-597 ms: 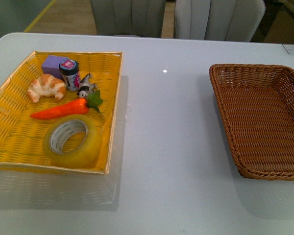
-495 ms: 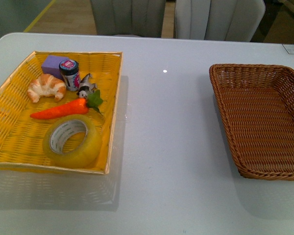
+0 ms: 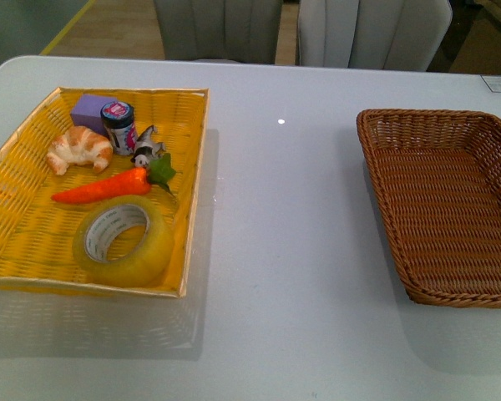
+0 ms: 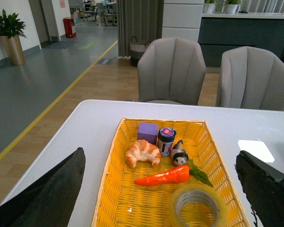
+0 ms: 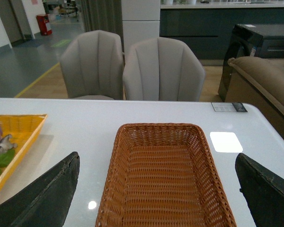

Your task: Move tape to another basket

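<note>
The tape [image 3: 123,240], a wide yellowish roll with a white core, lies flat in the near right corner of the yellow tray [image 3: 17,242] at the table's left; it also shows in the left wrist view [image 4: 199,206]. The brown wicker basket [image 3: 384,171] stands empty at the right and shows in the lower middle of the right wrist view [image 5: 109,189]. Neither arm shows in the front view. My left gripper [image 4: 163,198] is open, well above the tray and on its near side, its dark fingers [image 4: 52,194] at the frame's sides. My right gripper [image 5: 156,198] is open above the basket's near end.
The yellow tray also holds a carrot [image 3: 104,186], a croissant [image 3: 79,148], a purple block [image 3: 90,109], a small jar [image 3: 118,125] and a small black-and-white figure [image 3: 146,149]. Two grey chairs [image 3: 301,29] stand behind the white table [image 3: 284,251].
</note>
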{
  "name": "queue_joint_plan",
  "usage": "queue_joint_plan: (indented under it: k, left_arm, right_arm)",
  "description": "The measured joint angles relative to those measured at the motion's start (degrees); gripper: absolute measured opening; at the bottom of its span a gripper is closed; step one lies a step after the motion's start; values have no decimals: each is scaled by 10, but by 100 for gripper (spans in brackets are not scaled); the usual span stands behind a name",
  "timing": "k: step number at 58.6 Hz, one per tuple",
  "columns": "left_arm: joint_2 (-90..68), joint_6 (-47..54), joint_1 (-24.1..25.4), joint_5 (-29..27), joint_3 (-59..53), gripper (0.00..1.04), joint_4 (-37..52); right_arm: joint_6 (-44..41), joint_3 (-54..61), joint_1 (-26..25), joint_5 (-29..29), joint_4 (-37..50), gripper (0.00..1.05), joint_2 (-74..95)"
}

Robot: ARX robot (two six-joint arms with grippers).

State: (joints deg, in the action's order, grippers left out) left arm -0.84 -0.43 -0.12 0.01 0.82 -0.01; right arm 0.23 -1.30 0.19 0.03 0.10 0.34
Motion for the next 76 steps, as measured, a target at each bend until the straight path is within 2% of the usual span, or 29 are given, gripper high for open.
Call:
queue_joint_plan:
  k: [11,15,18,21,28,37,42,54,76]
  left_arm:
    - [-3,0,1,5,1,96,-4]
    - [-67,-5,20,70,47,96,-113]
    - [-145,-5,28,91,76,96,-134]
    - [-230,-7,30,91,98,96,-95]
    - [-441,-19,12,74,147,96,77]
    - [-684,-19,-17,77,186,96,254]
    - [-801,-9,-21,77,207,96,309]
    - [-998,14,-21,67,269,96,355]
    - [-1200,24,-24,68,413,96,339]
  right_arm:
    - [0,0,0,0,0,96,0]
    - [0,0,0,0,0,96,0]
    - [0,0,0,-1,0,96,0]
    - [0,0,0,0,0,96,0]
    - [0,0,0,0,0,96,0]
    - [0,0,0,0,0,96,0]
    - [0,0,0,0,0,96,0]
    - [0,0,0,0,0,96,0]
    - [0,0,0,0,0,96,0]
